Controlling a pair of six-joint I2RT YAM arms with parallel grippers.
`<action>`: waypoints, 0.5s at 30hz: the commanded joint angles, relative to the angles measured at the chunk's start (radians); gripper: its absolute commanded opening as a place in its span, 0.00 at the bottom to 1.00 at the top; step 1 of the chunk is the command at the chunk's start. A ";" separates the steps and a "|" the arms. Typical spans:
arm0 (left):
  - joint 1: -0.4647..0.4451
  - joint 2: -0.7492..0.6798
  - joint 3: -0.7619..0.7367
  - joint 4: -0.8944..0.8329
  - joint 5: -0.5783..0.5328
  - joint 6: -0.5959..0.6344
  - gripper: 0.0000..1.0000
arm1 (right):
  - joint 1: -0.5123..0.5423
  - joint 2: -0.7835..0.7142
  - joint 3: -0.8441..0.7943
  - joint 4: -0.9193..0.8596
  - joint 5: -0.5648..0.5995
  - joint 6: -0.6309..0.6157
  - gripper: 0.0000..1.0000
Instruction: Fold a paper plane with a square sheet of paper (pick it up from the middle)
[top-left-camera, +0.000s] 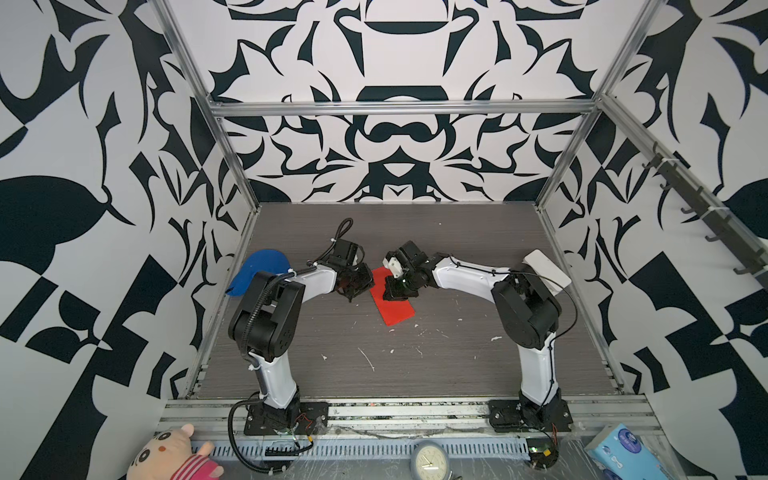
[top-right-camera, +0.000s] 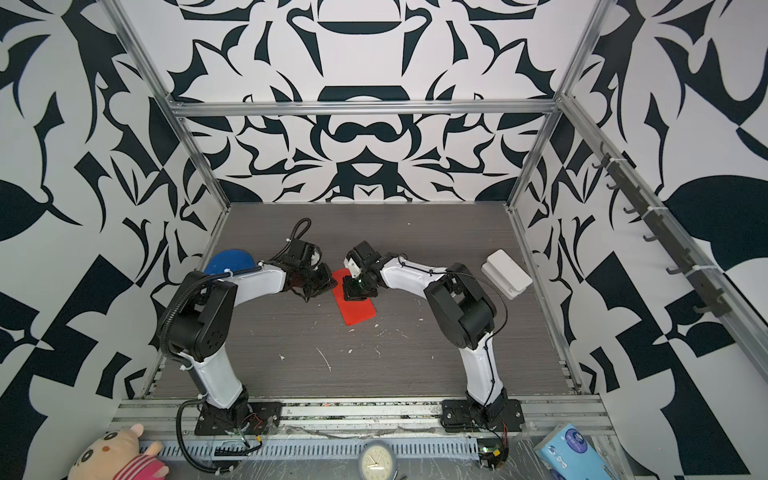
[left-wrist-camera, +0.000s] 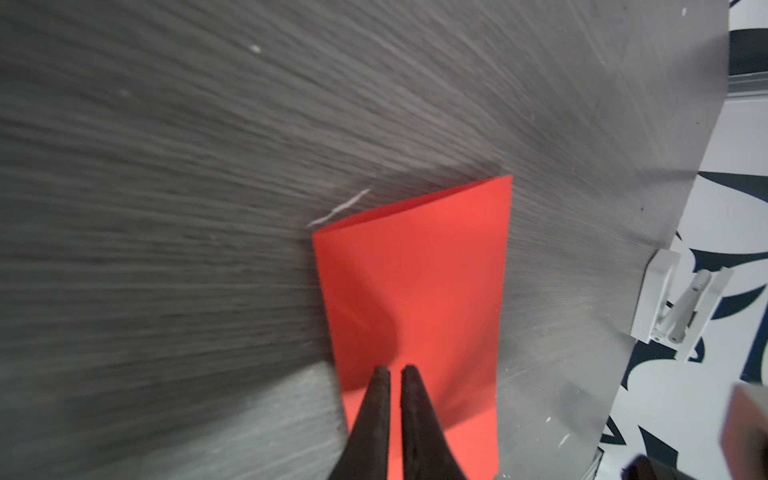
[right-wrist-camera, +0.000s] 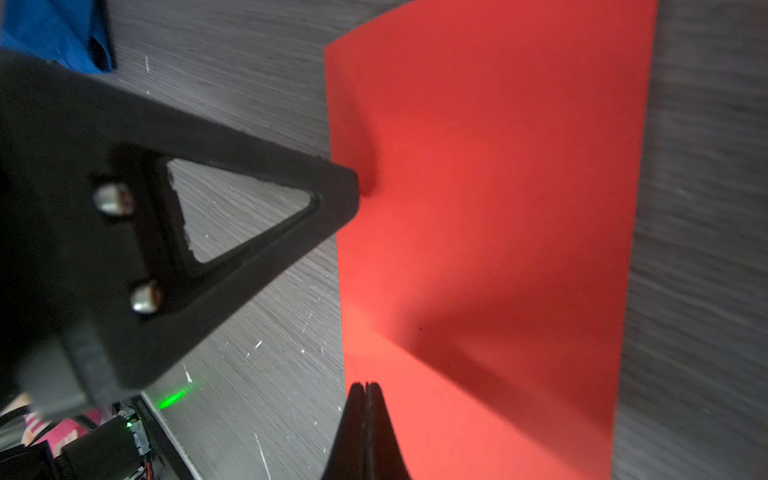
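Observation:
The square sheet of paper (top-left-camera: 395, 311) (top-right-camera: 359, 311) is bright red and lies folded in half as a long rectangle on the dark table, mid-centre in both top views. My left gripper (top-left-camera: 352, 296) (top-right-camera: 308, 296) (left-wrist-camera: 395, 370) is at its left long edge. Its fingers stand almost together with a thin slit, tips over the paper (left-wrist-camera: 415, 291). I cannot tell whether a layer sits between them. From the right wrist, one left finger (right-wrist-camera: 332, 195) touches the paper (right-wrist-camera: 498, 208) at its edge. My right gripper (top-left-camera: 398, 294) (top-right-camera: 357, 293) (right-wrist-camera: 365, 385) is shut, tips down on the sheet near the same edge.
A blue cap (top-left-camera: 257, 270) (top-right-camera: 228, 262) lies behind the left arm. A white box (top-left-camera: 546, 268) (top-right-camera: 507, 274) (left-wrist-camera: 665, 303) sits at the right wall. White scraps (top-left-camera: 368, 359) dot the table. A plush toy (top-left-camera: 174, 453), a clock (top-left-camera: 430, 461) and a tissue pack (top-left-camera: 623, 449) lie beyond the front rail.

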 joint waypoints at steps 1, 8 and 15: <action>0.003 0.027 0.011 -0.017 -0.030 0.005 0.11 | 0.016 0.002 0.014 -0.023 0.000 -0.025 0.00; 0.003 0.053 -0.004 -0.021 -0.057 0.007 0.09 | 0.037 0.055 0.055 -0.036 -0.017 -0.023 0.00; 0.004 0.065 -0.006 -0.035 -0.069 0.009 0.08 | 0.039 0.069 0.052 -0.046 -0.030 -0.033 0.00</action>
